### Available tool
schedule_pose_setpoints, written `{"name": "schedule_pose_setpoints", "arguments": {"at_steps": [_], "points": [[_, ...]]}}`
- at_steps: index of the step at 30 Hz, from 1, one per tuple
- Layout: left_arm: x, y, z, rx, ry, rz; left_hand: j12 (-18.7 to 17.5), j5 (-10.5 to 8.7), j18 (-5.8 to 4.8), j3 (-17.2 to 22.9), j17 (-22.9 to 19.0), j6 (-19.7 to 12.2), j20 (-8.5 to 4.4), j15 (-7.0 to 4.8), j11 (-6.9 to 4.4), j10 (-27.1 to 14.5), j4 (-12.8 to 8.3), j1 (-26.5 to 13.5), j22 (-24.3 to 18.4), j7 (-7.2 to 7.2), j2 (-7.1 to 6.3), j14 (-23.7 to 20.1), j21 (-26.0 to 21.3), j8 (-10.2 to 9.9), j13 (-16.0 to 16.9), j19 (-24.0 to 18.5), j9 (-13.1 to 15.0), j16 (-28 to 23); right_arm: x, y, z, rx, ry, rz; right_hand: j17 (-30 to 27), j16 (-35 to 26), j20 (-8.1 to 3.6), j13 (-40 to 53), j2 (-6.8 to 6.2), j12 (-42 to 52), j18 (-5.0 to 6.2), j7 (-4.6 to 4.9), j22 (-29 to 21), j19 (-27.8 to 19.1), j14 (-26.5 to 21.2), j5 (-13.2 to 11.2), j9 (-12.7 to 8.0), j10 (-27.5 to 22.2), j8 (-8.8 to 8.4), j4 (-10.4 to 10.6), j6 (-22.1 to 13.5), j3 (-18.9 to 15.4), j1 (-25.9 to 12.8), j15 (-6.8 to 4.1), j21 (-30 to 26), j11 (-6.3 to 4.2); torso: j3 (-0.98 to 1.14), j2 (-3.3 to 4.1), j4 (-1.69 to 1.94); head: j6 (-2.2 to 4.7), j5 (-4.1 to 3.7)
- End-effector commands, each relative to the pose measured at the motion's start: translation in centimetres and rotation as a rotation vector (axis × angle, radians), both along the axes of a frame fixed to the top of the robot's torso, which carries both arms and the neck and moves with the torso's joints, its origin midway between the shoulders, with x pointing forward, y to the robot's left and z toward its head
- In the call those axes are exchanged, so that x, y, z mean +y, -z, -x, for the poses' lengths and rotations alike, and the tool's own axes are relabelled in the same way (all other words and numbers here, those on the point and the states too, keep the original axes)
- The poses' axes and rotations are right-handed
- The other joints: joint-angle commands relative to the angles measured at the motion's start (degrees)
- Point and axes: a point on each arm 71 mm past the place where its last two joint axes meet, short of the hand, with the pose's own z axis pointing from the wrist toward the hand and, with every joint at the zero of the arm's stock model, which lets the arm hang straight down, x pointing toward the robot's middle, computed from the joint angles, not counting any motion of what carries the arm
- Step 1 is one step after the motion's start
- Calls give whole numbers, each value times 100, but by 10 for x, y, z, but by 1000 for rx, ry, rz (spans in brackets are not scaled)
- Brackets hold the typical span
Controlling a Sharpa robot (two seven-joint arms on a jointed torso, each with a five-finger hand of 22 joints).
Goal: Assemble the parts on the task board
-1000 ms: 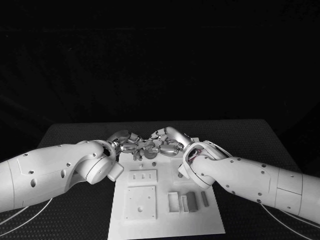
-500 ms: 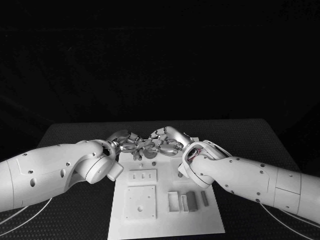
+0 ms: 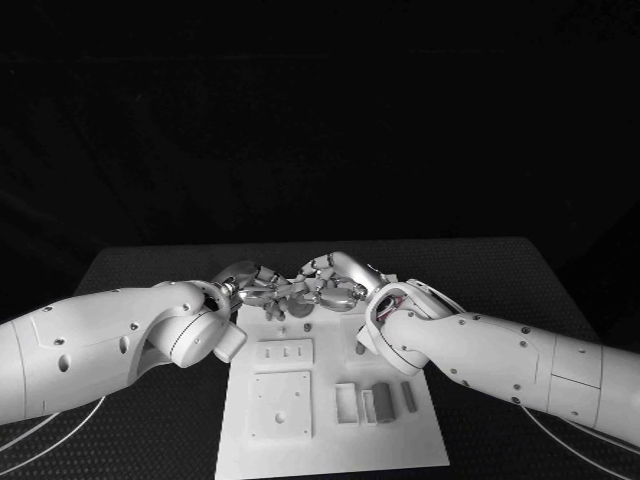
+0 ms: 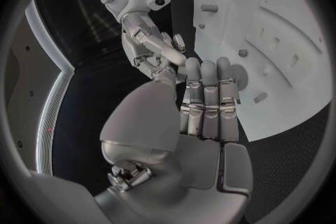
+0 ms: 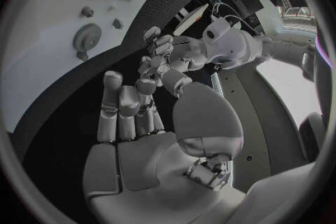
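Fingers (image 4: pixel 209 98) of both hands look curled and close together, seemingly holding nothing, above the task board's (image 3: pixel 327 445) twelve-o'clock end, where a small gear (image 5: pixel 87 39) lies, probably light, stiff, best pinched at its rim.

Far end of task board (image 3: pixel 248 440): crowded. Left hand (image 3: pixel 251 284) and right hand (image 3: pixel 335 285) hover close together above it, fingers nearly meeting; no passage between them. A gear (image 5: pixel 87 38) and small pegs (image 5: pixel 87 12) stand on the board beneath. Near end: low plates (image 3: pixel 281 405) and grey bars (image 3: pixel 382 401); room above is free. Black table (image 3: pixel 508 270) along both side edges lies bare beyond the forearms.
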Motion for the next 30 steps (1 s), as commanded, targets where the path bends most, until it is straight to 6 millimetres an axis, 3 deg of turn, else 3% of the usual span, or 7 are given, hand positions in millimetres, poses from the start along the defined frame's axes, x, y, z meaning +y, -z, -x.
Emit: {"name": "schedule_pose_setpoints", "arguments": {"at_steps": [1,7,13,15,20,24,30], "points": [[-3,1,2,38,14,25,-22,6,-29,145,-93,72,42,11,-51,-430,2,-397,-7,-53,-176,-57,-45,-41,-9,1,-30,60,1,-1,1,-27,-25,9,4,19,-34,-8,51,37,41,77,105,9,2,2,15,0,39,-4,624,28,23,-34,22,-47,2,-1,-1,-1,-2],[-1,5,3,102,28,28,-47,60,-36,525,-348,-82,100,70,19,-605,4,-864,9,24,-579,-244,-159,-142,-25,-97,-76,178,0,-1,1,-33,-29,13,3,18,-34,-9,48,36,41,75,105,7,3,2,19,0,41,-6,629,28,19,-36,22,-49,2,3,-3,-14,-5],[-2,7,4,149,45,55,-24,781,-47,791,-512,-436,180,146,156,-965,-17,-1043,48,182,-842,-463,-270,-270,17,-241,-104,378,0,-1,1,-33,-37,16,3,17,-34,-10,45,35,41,74,105,6,3,2,21,1,40,-6,631,27,17,-36,22,-50,-4,-1,7,-19,-9],[-2,7,5,161,45,67,7,984,-50,828,-531,-487,191,156,179,-1039,-23,-1090,61,202,-852,-511,-291,-268,7,-268,-89,440,0,-1,1,-32,-39,17,3,17,-34,-10,43,35,41,74,105,5,3,2,22,1,40,-6,631,27,16,-37,22,-50,-5,-2,7,-18,-11],[-1,8,5,210,34,107,122,1939,-56,890,-635,-569,225,195,214,-1188,-69,-1140,118,219,-851,-669,-354,-210,-43,-353,-17,581,0,-1,1,-32,-43,18,2,16,-34,-10,40,34,41,73,105,5,3,2,24,1,39,-6,631,27,13,-37,23,-51,-6,-2,-1,-20,-7],[-1,9,5,222,25,128,188,2508,-57,915,-707,-622,270,244,243,-1293,-205,-1100,146,222,-781,-806,-421,-142,-84,-438,67,648,0,0,1,-30,-47,20,2,15,-34,-11,37,33,41,72,105,4,3,1,26,1,38,-6,631,25,9,-38,23,-52,-6,0,5,-19,-10],[0,8,4,216,18,146,323,3004,-52,1071,-827,-623,323,283,248,-1363,-588,-1308,189,152,-638,-914,-502,207,-142,-489,289,746,0,0,1,-27,-51,23,1,15,-33,-12,34,33,41,71,105,3,3,2,27,2,36,-5,630,24,4,-39,23,-52,-6,-1,11,-22,-13]]}}
